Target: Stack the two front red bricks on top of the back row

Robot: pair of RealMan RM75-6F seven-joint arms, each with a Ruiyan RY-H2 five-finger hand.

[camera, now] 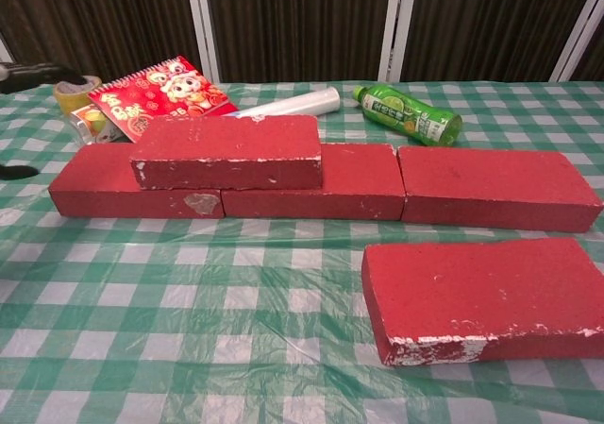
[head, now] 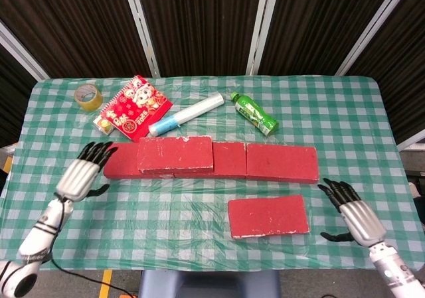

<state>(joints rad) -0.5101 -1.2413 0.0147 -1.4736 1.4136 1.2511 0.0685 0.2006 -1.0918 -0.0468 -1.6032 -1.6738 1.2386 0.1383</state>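
One red brick (head: 176,154) (camera: 226,150) lies stacked on the left part of the back row (head: 282,163) (camera: 495,188), across the joint of the row's left and middle bricks. A second red brick (head: 268,216) (camera: 486,296) lies flat in front, at the right. My left hand (head: 83,175) hovers open just left of the row's left end, touching nothing. In the chest view only its dark fingertips (camera: 28,71) show at the left edge. My right hand (head: 355,215) is open above the cloth just right of the front brick, a small gap apart.
Behind the row lie a green bottle (head: 254,113) (camera: 408,112), a white roll (head: 187,113), a red booklet (head: 136,105) (camera: 160,93) and a yellow tape roll (head: 88,96). The checked tablecloth (head: 166,205) covers the table to its edges.
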